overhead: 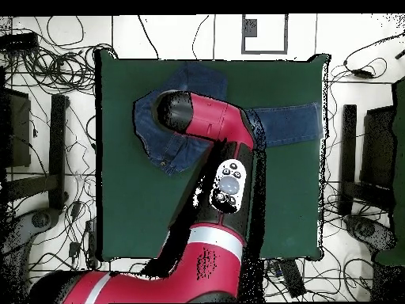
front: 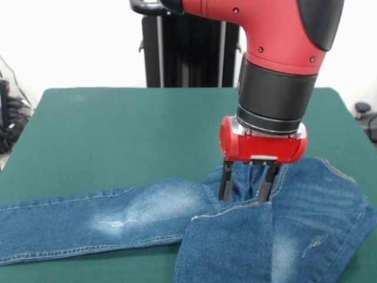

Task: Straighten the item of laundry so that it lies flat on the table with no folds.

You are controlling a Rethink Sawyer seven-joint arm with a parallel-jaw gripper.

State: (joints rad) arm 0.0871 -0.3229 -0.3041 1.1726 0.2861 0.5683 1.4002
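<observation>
So my hand (front: pixel 248 187) is spread wide, prongs planted on the jeans (front: pixel 177 221) along the desk's (front: pixel 118 130) near edge, gripping nothing. One leg's doubled over; drag now and I'll probably bunch denim instead of unfolding it.

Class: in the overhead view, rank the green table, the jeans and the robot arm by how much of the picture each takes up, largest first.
1. The table.
2. The arm, though it sits nearer the camera, so it looks enlarged.
3. The jeans, partly hidden under the arm.
</observation>
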